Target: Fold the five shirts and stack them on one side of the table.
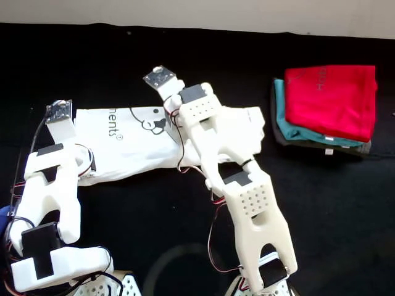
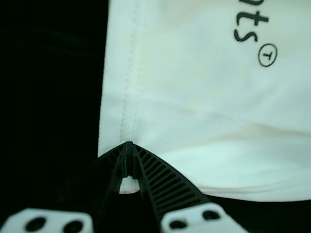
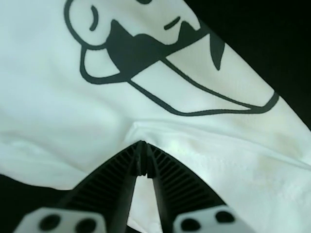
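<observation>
Cloth this thin should be light and limp: the white shirt [image 1: 133,145] will likely sag and crease wherever nothing supports it, and slide easily over the black table [image 1: 345,216]. It is best taken at a stitched hem or corner, with two holds set well apart. It lies flat across the middle-left of the table, seemingly already folded into a long band. The left jaws are pinched tight on its hemmed edge at the end nearest the left arm, a sliver of white showing between them. The right jaws are closed too, nipping a raised pucker of the same shirt just beside its printed drawing. Well apart, at the far right side, sits a stack [image 1: 327,111] of folded shirts: a red shirt [image 1: 333,98] on top, a teal shirt [image 1: 287,126] under it, a grey shirt [image 1: 349,148] lowest. As for print, black lettering with a small circled mark runs near the white shirt's left end, a black line drawing sits by the middle, and the red shirt carries faint darker lettering
</observation>
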